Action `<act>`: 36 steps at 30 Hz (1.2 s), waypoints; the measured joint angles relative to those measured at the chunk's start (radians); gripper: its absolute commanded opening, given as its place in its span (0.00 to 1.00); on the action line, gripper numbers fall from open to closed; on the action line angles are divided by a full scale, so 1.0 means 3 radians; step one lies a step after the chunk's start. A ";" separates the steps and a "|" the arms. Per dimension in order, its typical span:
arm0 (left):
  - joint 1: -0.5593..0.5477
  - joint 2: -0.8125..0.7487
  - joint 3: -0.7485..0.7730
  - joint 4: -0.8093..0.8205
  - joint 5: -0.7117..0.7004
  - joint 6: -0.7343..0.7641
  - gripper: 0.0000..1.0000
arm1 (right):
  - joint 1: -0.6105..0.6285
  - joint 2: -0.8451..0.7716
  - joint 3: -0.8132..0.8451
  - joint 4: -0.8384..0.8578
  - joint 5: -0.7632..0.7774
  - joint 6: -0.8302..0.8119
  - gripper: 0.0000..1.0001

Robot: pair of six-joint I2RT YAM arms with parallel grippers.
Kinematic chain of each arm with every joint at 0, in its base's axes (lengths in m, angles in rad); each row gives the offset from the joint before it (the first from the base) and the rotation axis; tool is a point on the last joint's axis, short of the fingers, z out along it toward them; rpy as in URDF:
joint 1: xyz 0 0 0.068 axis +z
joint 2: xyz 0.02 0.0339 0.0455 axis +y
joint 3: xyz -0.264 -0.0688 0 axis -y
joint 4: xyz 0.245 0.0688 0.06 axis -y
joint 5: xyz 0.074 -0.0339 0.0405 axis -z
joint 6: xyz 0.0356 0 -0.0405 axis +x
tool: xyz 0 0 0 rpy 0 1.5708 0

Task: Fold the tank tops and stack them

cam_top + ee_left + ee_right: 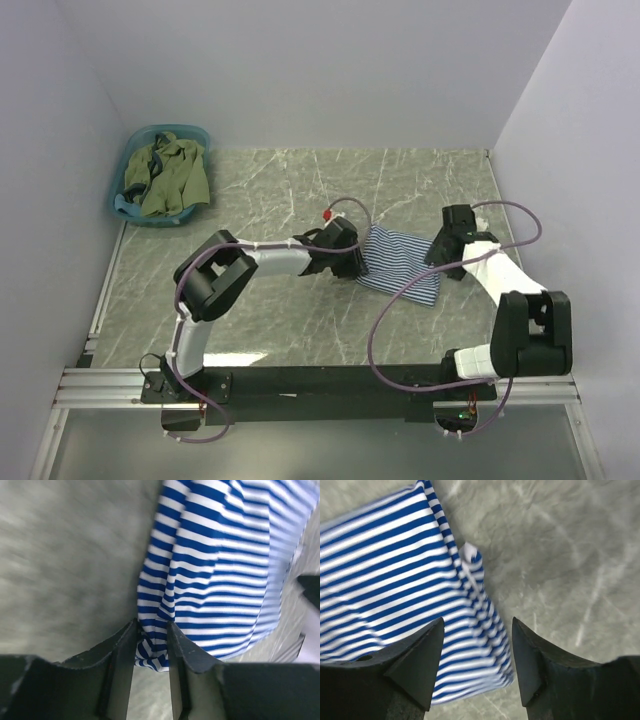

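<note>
1. The striped top [400, 265] lies on the table [250, 190], right of centre, between my two claws. It looks like a compact slab, so I judge it is at least partly folded.
2. The left claw [151, 625] is closing on the top's left edge. A bunched bit of hem sits between the fingers and creases fan out from it across the stripes.
3. The right claw [477, 621] is spread wide and holds nothing. It hovers just over the right edge, where a small curl of trim sticks up.
4. To do this step well, I'd carry the left edge low and flat. Lifting it high would let the layers slide apart.
5. Before closing the right claw I'd lower it onto that loose edge so it catches every layer, not just the curl.
6. Both claws should travel together and at the same height, or the stripes will skew and the fold will land crooked.
7. The left arm's elbow is bent out to the left. Its forearm runs right across the table, with the wrist low at the cloth.
8. The right arm's elbow sits near the right wall. Its forearm reaches in to the left and the claw tips down at the edge.
9. The olive top [170, 175] is heaped in the basin [135, 150] at the far left corner, not yet folded.
</note>
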 measured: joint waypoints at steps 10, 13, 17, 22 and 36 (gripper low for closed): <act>-0.0315 0.0322 0.0490 -0.0159 0.0109 0.0006 0.34 | -0.0024 -0.0758 0.0553 -0.0252 0.0036 0.0093 0.64; -0.0362 0.0535 0.0801 -0.0201 0.0172 0.0008 0.33 | -0.0024 -0.0894 0.0596 -0.0247 0.0036 0.0128 0.64; -0.0404 0.0783 0.1147 -0.0210 0.0268 0.0005 0.33 | -0.0024 -0.0966 0.0596 -0.0294 0.0034 0.0149 0.64; -0.0421 0.1029 0.1511 -0.0238 0.0378 0.0008 0.34 | -0.0024 -0.1022 0.0595 -0.0304 0.0032 0.0156 0.64; -0.0417 0.1762 0.2564 -0.0169 0.0797 0.0065 0.39 | -0.0025 -0.1204 0.0497 -0.0294 0.0011 0.0224 0.64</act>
